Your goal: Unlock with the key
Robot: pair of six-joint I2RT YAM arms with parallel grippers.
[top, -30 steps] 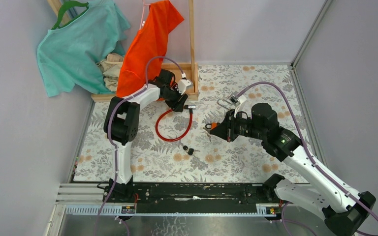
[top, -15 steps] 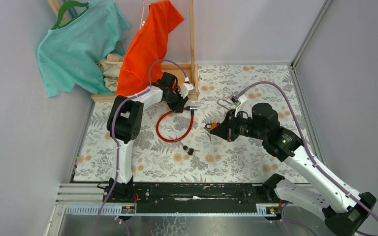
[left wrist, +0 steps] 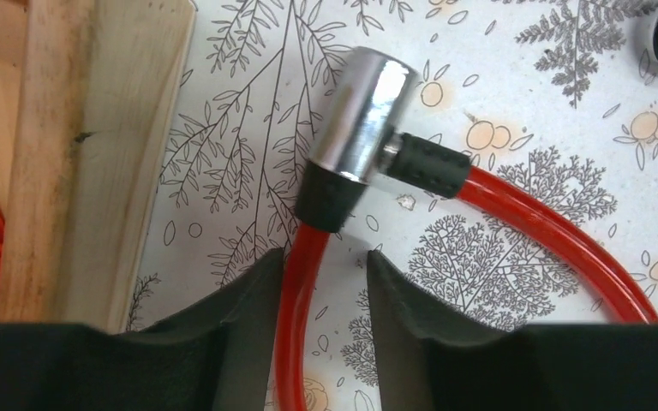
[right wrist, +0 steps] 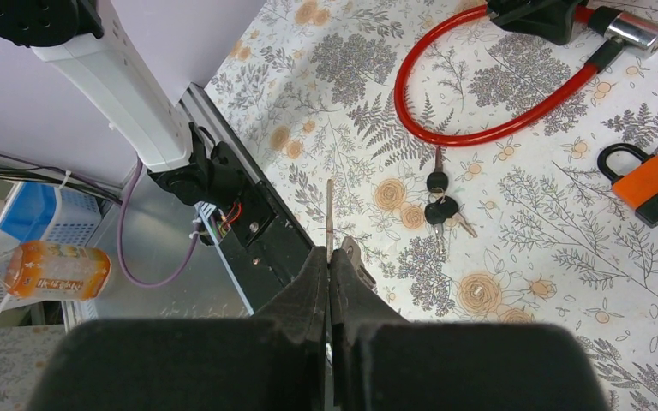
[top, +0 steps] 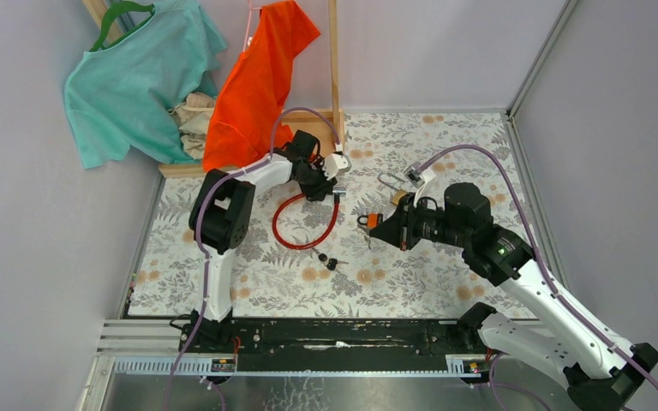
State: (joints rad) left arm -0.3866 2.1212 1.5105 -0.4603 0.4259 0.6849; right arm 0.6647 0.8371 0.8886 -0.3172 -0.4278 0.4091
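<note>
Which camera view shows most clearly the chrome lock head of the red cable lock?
The left wrist view: the chrome lock head is close and sharp there. The top external view shows it tiny; the right wrist view shows it small, at the upper right corner.

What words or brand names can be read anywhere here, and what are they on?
"OPEL": on the black band at the bottom of the orange padlock, seen from the right wrist.
Label on the orange bottle: too blurred to read.
No other text can be made out in any view.
</note>
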